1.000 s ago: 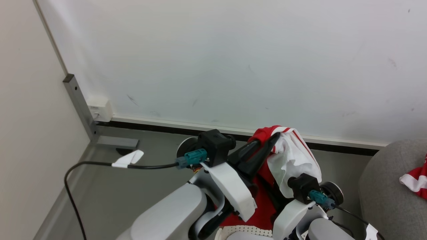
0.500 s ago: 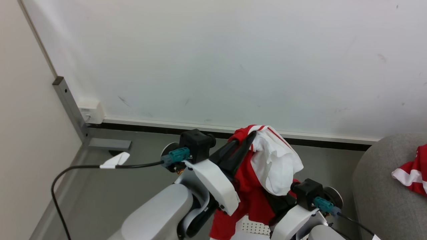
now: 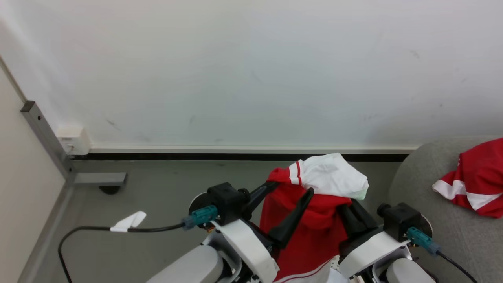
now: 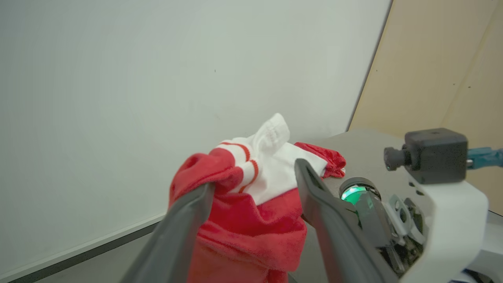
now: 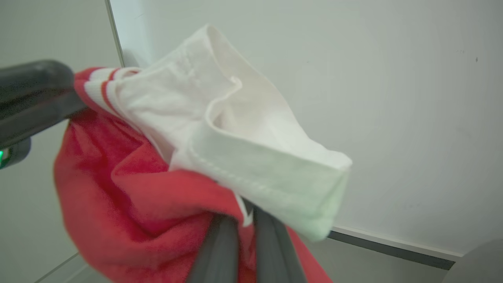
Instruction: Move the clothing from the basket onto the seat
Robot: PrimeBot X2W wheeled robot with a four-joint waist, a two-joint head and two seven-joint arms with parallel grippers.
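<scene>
Your right gripper (image 5: pixel 243 218) has its jaws pressed almost together on a fold of the red-and-white garment (image 3: pixel 310 228), which hangs in the air just left of the seat (image 3: pixel 416 212) without touching it. Your left gripper (image 4: pixel 254 176) has its jaws spread wide, with the same garment bunched between them, one finger behind the cloth and one in front. Whether they press on it cannot be told. A white panel edged with red stripes flops over the top of the bundle toward the seat. A second red garment (image 3: pixel 475 181) with white stripes lies crumpled on the seat, toward its far right in the head view. Left of the seat, the grey floor (image 3: pixel 157 196) runs up to a pale wall (image 3: pixel 251 78)
</scene>
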